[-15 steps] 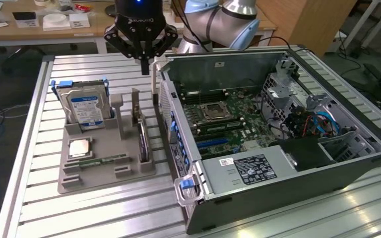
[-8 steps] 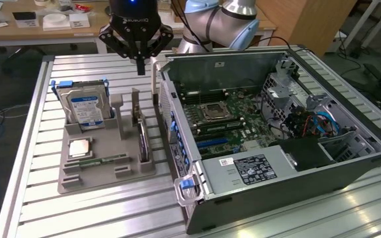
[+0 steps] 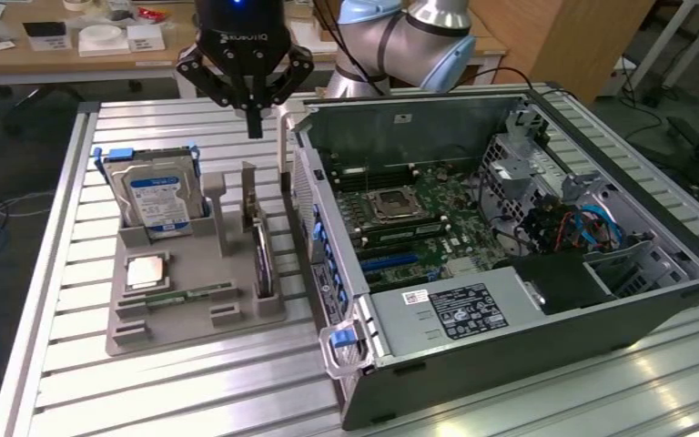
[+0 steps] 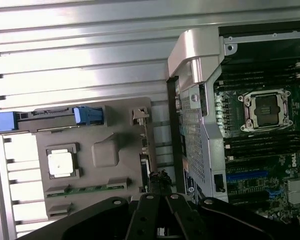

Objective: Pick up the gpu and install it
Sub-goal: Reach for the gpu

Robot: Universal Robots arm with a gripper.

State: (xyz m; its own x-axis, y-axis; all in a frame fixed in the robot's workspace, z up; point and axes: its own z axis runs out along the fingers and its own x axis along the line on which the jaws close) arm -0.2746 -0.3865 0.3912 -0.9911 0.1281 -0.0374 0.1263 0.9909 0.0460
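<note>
Gripper [image 3: 254, 123], marked "ROBOTIQ", hangs over the tray [image 3: 192, 319], jaws closed, holding nothing. Gpu [image 3: 262, 266] stands on edge in the tray. Drive [image 3: 159, 202] label text is illegible.

free: above gpu [image 3: 262, 262] | obstacle: computer case wall [image 3: 313, 196] just beside it

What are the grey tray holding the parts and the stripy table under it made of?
The grey tray looks like plastic: dull, matte and one even colour, with soft moulded edges. It may be printed. The table looks like bare metal, probably aluminium, because its silvery ribbed slats catch bright glare.
</note>
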